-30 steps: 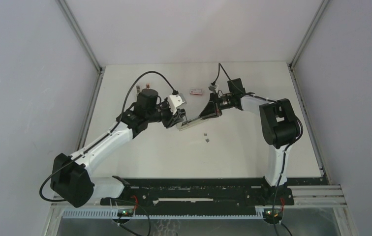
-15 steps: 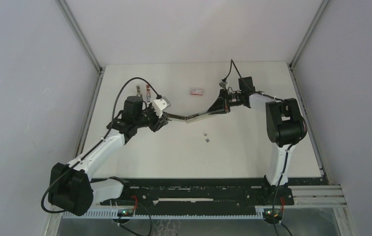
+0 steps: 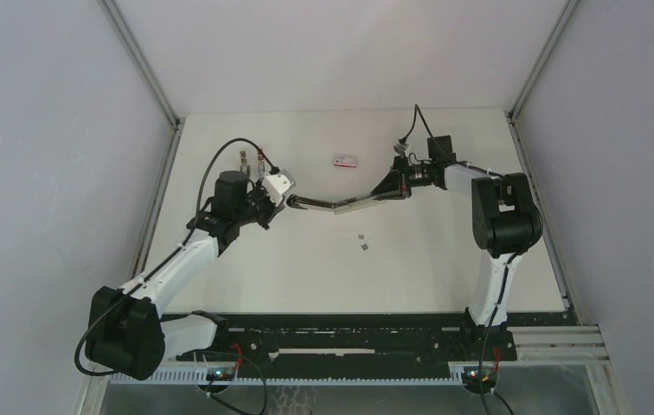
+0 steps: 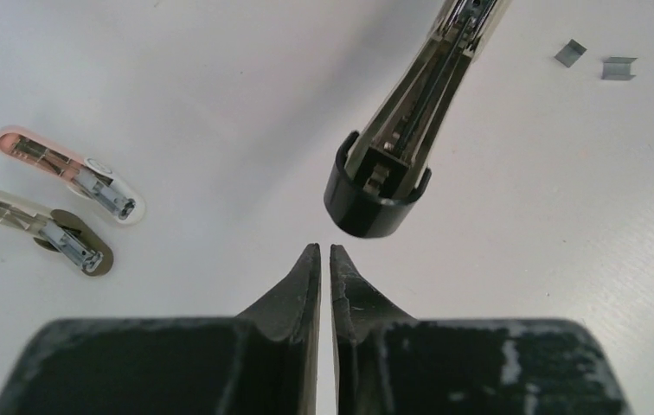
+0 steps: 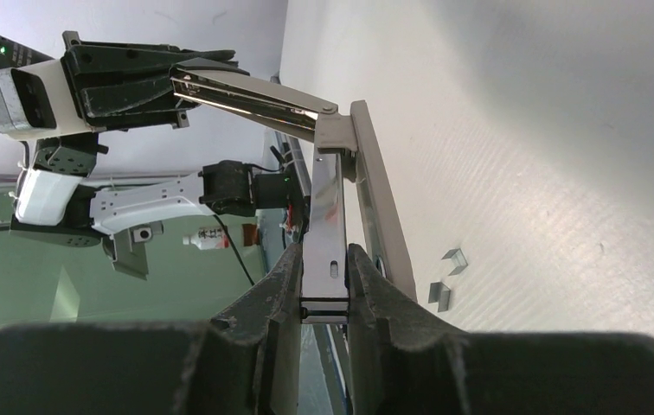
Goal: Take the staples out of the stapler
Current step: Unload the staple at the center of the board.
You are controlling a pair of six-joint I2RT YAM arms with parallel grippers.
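While the right gripper (image 5: 322,251) clamps one metal arm of the splayed-open stapler (image 3: 345,205) at its 3 o'clock end, the left gripper (image 4: 319,251) sits at the 9 o'clock end with its fingers pressed together on nothing, tips just short of the stapler's black end. Two staples (image 3: 363,247) lie loose on the table (image 3: 306,277) at about 5 o'clock from the hinge, a box (image 3: 345,160) lies at its 12 o'clock, and two small staplers (image 4: 73,173) rest at 11 o'clock from the left gripper.
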